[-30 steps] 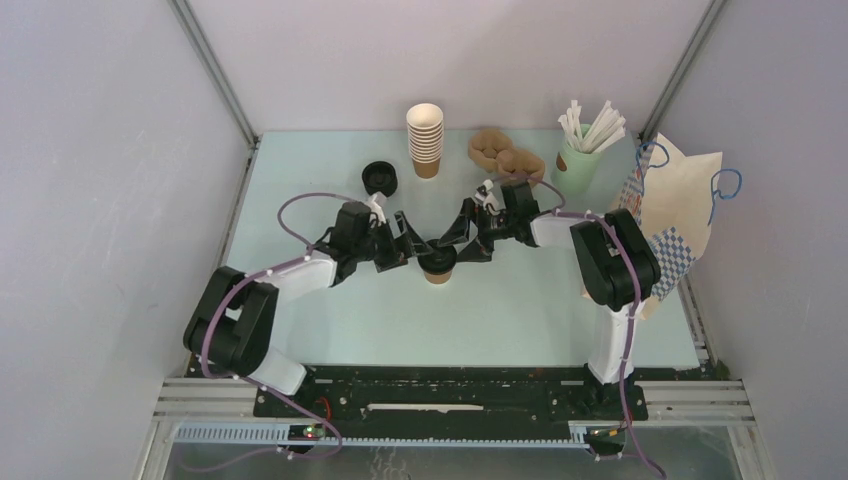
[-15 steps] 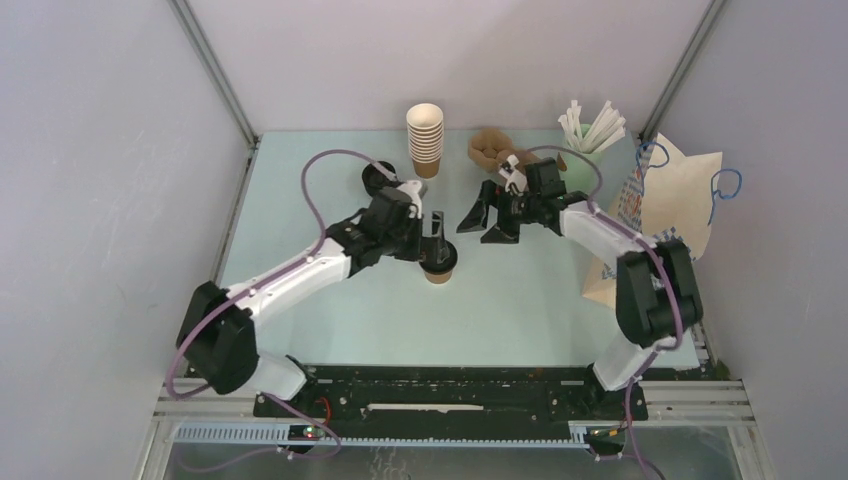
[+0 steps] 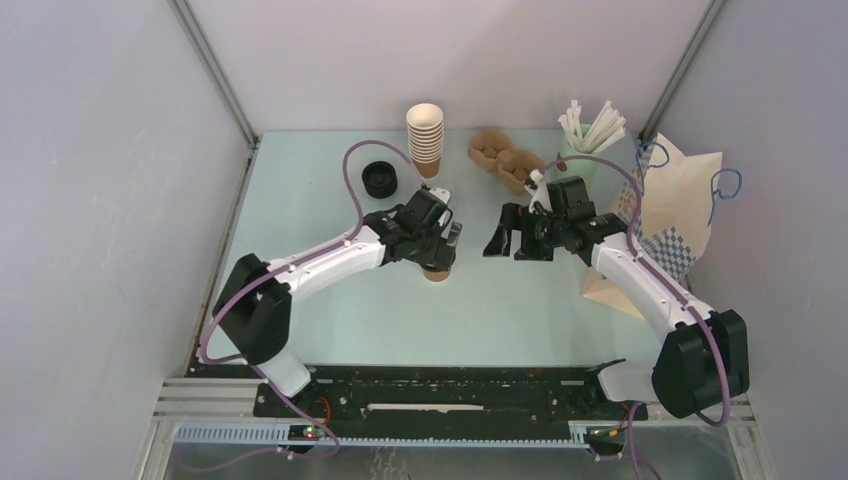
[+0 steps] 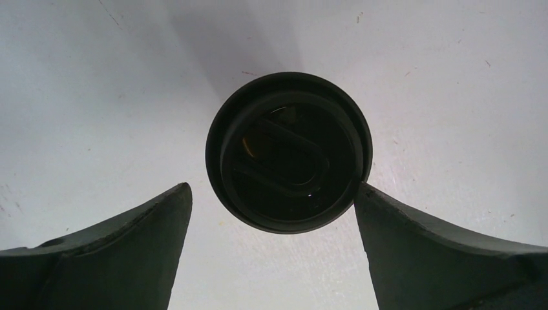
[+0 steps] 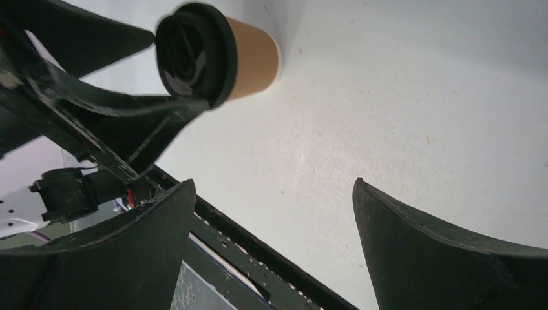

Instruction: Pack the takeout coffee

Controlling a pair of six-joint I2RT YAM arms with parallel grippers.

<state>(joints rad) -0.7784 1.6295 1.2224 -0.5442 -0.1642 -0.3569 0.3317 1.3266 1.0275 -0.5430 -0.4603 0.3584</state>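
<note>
The takeout coffee (image 3: 437, 270) is a brown kraft cup with a black lid, standing upright at the table's middle. My left gripper (image 3: 438, 250) hangs right over it, open. In the left wrist view the black lid (image 4: 289, 152) lies between and just beyond my fingertips; the right fingertip (image 4: 368, 197) is at the lid's rim and the left one stands apart. My right gripper (image 3: 506, 240) is open and empty, to the right of the cup. The right wrist view shows the cup (image 5: 253, 55) far off, with the gripper (image 5: 274, 183) holding nothing.
A stack of kraft cups (image 3: 425, 140) and a pile of black lids (image 3: 380, 178) stand at the back. A brown pulp tray (image 3: 505, 158) and a green cup with white straws (image 3: 583, 145) stand back right. A paper bag (image 3: 675, 205) stands at the right edge.
My left gripper still sits over the lidded cup. My right gripper has drawn back to the right, away from the cup. The cup has not moved.
</note>
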